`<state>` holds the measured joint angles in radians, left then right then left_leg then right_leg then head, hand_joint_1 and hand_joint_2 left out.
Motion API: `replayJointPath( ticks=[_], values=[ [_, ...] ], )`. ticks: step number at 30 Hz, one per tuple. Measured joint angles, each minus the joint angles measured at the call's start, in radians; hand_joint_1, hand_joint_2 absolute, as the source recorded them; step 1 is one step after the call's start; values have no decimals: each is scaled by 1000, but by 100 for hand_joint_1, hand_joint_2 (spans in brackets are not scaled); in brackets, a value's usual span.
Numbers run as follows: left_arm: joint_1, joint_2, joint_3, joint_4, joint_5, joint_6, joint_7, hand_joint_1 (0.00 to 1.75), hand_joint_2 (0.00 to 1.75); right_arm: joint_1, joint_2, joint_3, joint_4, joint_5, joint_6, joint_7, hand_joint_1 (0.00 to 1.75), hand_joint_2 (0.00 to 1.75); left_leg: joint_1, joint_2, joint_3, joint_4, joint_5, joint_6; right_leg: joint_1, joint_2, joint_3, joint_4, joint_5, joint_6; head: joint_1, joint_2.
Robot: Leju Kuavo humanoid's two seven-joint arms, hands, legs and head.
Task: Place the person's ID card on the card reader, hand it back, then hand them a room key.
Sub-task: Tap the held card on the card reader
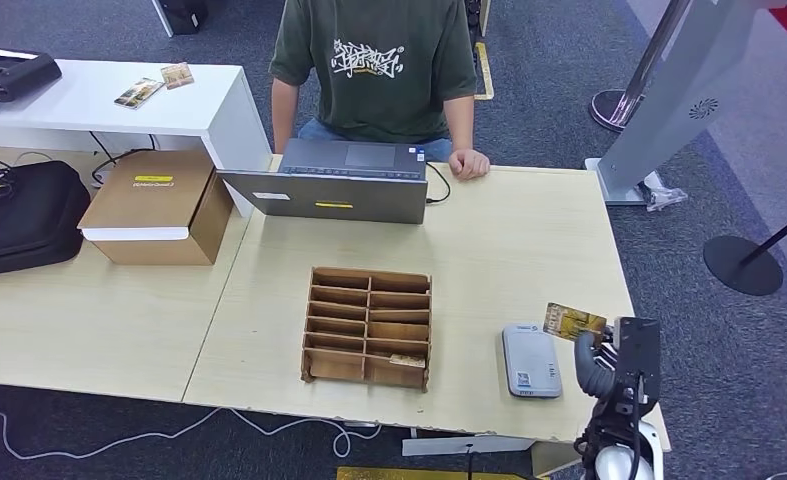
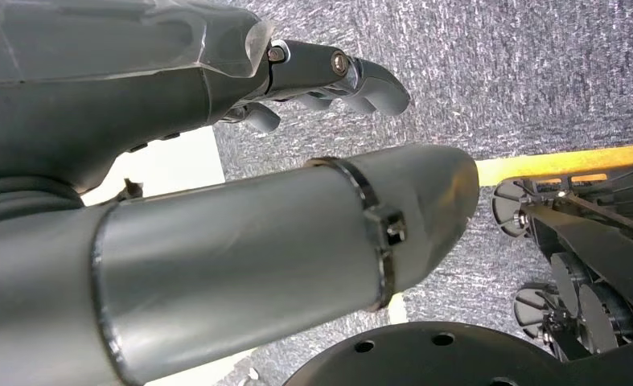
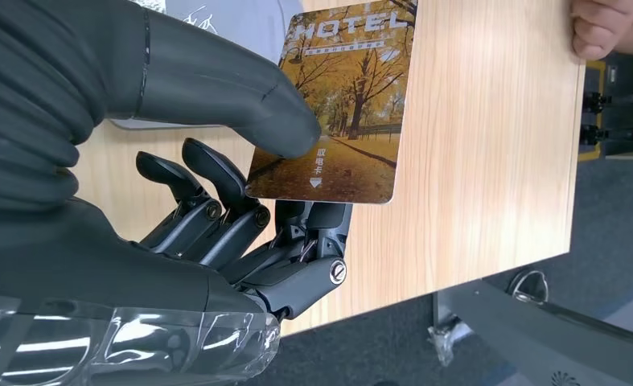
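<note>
The pale wooden surface lay between the robot and the seated person, whose fist rested on its far edge, well ahead of the right robot hand. A laptop stood before the person, probably for the desk work. To the inner side of that hand sat a wooden rack of slots, likely the store for room keys; one card lay in a near slot. Just beside the hand lay the grey card reader, bare on top.

The right robot hand pinched a card printed "HOTEL" between thumb and fingers, holding it above the surface with its free end pointing to the left. The left robot hand hung over carpet, fingers open and holding nothing.
</note>
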<state>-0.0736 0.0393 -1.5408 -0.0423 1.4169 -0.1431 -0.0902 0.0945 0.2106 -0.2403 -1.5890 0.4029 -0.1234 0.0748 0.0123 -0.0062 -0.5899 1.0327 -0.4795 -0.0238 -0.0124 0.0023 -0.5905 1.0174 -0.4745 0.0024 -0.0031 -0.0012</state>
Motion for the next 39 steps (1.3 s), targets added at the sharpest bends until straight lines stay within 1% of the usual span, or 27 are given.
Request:
replayJointPath(
  ticks=[6,16,22,30,39],
  values=[
    [0,-2,0,0,7,-3,0,0,0,34,0,24,-66,44,0,20,175,175,0,0,0,0,0,0,0,0,0,0,0,0,0,0],
    [1,-2,0,0,13,-8,-1,0,0,67,0,35,-97,80,30,57,175,175,0,0,0,0,0,0,0,0,0,0,0,0,0,0],
    [0,0,0,0,10,-9,0,0,0,68,0,33,-65,60,61,64,175,175,0,0,0,0,0,0,0,0,0,0,0,0,0,0],
    [-1,6,0,0,7,-9,3,0,0,61,0,24,-14,102,69,87,175,175,0,0,0,0,0,0,0,0,0,0,0,0,0,0],
    [-2,10,0,0,1,-9,6,0,0,54,0,7,18,114,77,96,175,175,0,0,0,0,0,0,0,0,0,0,0,0,0,0]
  ],
)
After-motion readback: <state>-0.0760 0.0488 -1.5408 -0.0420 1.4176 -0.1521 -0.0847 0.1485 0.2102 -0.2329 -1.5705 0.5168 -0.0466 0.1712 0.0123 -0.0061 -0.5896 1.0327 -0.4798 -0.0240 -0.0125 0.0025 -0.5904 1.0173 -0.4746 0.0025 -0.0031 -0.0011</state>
